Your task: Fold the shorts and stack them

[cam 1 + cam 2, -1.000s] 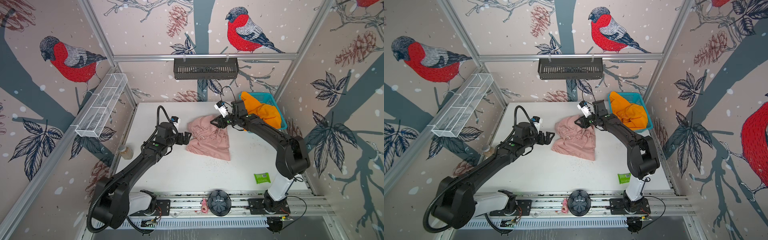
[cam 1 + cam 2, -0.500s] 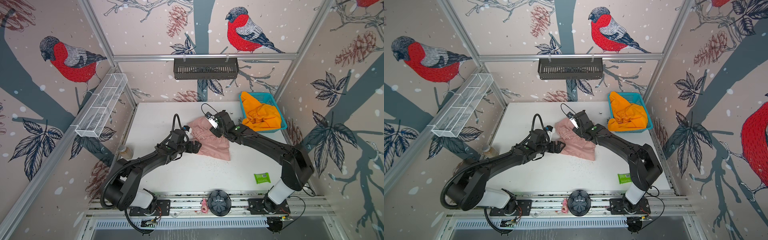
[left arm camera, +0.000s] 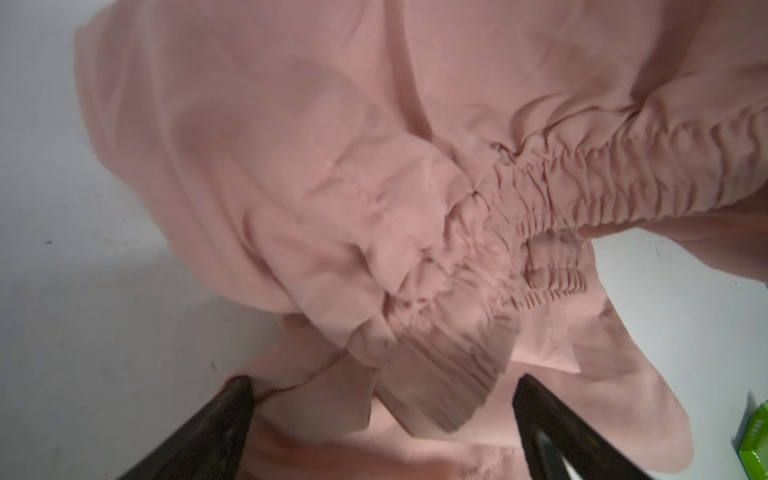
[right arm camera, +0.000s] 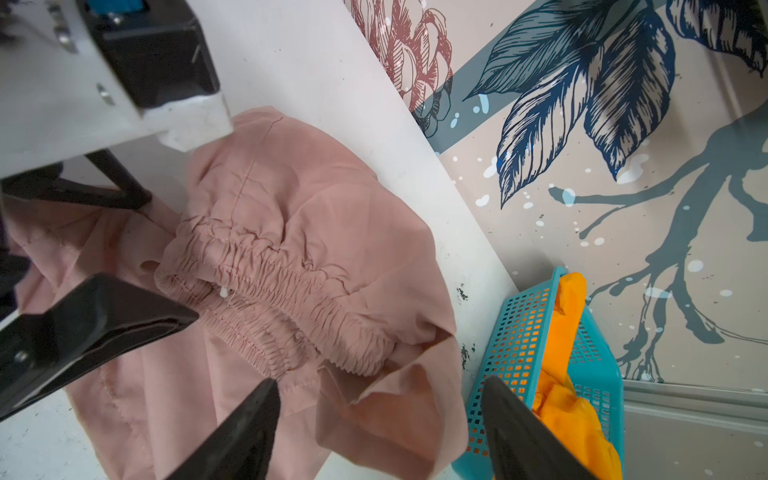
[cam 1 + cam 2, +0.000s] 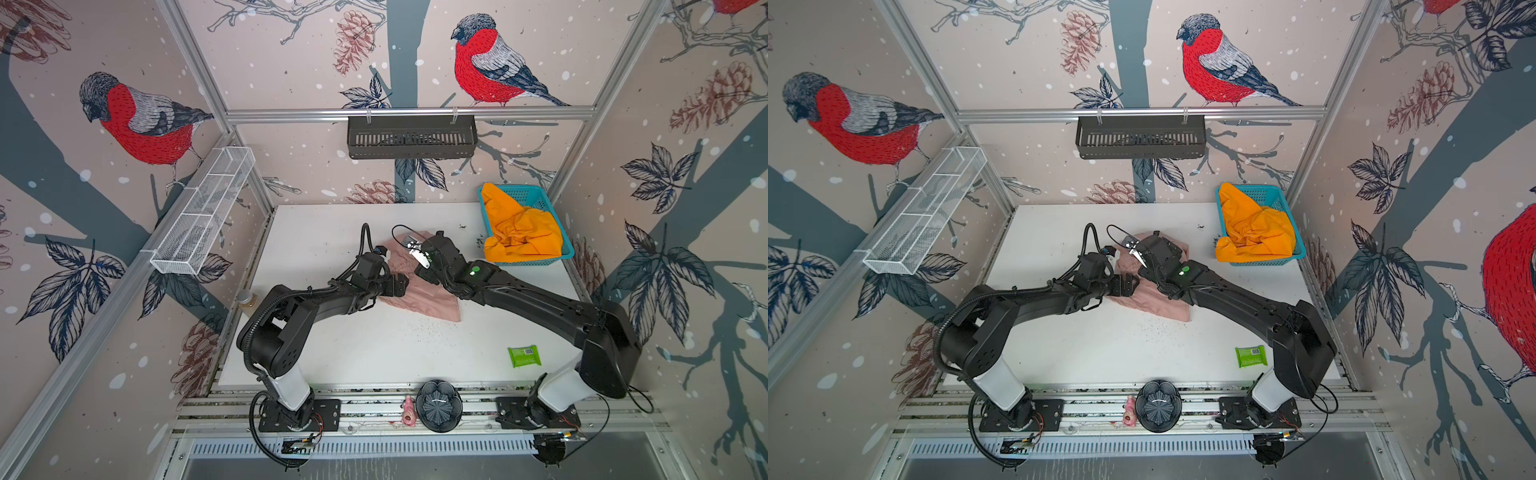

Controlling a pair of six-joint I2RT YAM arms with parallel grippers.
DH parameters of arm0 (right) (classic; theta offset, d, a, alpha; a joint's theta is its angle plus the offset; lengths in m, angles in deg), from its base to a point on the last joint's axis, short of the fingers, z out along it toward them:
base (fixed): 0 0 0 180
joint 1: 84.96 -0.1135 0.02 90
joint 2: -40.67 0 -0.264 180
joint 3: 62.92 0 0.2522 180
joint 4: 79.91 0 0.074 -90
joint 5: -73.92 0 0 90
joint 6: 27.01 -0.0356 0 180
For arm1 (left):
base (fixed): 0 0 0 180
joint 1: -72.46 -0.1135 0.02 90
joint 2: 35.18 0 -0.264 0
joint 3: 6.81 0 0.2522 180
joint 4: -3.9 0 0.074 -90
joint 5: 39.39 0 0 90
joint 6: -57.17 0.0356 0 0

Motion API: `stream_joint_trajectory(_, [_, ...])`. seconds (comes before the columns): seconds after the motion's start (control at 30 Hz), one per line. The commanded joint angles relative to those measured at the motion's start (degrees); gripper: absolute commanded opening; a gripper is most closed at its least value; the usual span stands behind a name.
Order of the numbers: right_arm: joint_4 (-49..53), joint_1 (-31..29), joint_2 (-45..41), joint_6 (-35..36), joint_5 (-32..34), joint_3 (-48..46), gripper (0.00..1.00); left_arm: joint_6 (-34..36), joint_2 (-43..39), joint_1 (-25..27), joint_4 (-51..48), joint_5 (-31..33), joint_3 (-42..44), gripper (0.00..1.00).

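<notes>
- Surface: white table (image 5: 332, 345), dark specks; bird-print walls (image 5: 291, 166).
- Mid-table: pink shorts (image 5: 424, 301), crumpled; orange shorts (image 5: 519, 237) in teal basket (image 5: 536, 192), back right.
- Over pink shorts: left gripper (image 3: 382, 382), right gripper (image 4: 378, 382), jaws spread, empty.

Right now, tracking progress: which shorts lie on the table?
The pink shorts, crumpled on the white table; the orange shorts sit in the blue basket.
</notes>
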Motion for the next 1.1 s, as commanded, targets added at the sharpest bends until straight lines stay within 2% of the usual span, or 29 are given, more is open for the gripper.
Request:
stream_joint_trajectory(0.0, [0.1, -0.3, 0.0, -1.8, -1.1, -0.8, 0.76, 1.5, 1.6, 0.2, 3.1, 2.0, -2.0, 0.97])
stream_joint_trajectory(0.1, [-0.4, -0.1, -0.2, -2.7, -2.9, -1.6, 0.75, 2.7, 3.4, 0.1, 1.5, 3.0, -4.0, 0.91])
stream_joint_trajectory(0.13, [-1.3, 0.0, -0.7, -3.1, -3.7, -2.4, 0.75, 3.4, 3.9, 0.1, 0.3, 3.5, -4.9, 0.84])
stream_joint_trajectory(0.17, [-1.9, 0.3, -1.2, -3.4, -4.7, -2.9, 0.74, 4.1, 4.3, 0.1, -1.1, 4.1, -5.9, 0.74])
stream_joint_trajectory(0.23, [-2.7, 1.3, -2.0, -4.1, -6.6, -3.6, 0.74, 5.7, 4.9, 0.0, -4.9, 7.4, -8.2, 0.44])
stream_joint_trajectory(0.3, [-3.0, 2.0, -2.8, -4.4, -7.9, -4.2, 0.74, 6.9, 5.0, -0.2, -6.1, 10.1, -8.4, 0.19])
stream_joint_trajectory(0.33, [-3.1, 2.2, -3.3, -4.5, -8.3, -4.5, 0.74, 7.7, 5.0, -0.4, -6.1, 10.7, -8.4, 0.10])
stream_joint_trajectory(0.4, [-2.6, 2.6, -4.0, -4.7, -8.8, -4.4, 0.74, 9.9, 4.9, -1.0, -6.4, 10.3, -10.0, 0.00])
stream_joint_trajectory(0.73, [-0.7, 3.1, -7.6, -6.2, -16.7, -3.4, 0.76, 25.0, -3.3, -3.3, -21.0, 6.6, -18.8, 0.00])
stream_joint_trajectory(0.9, [0.2, 2.4, -5.6, -4.7, -15.8, -1.1, 0.78, 26.9, -6.5, -3.3, -26.9, 4.7, -22.5, 0.00])
stream_joint_trajectory(1.07, [0.8, 0.7, -1.8, -3.8, -13.4, -0.3, 0.78, 27.9, -7.9, -3.3, -25.3, 1.2, -21.8, 0.00])
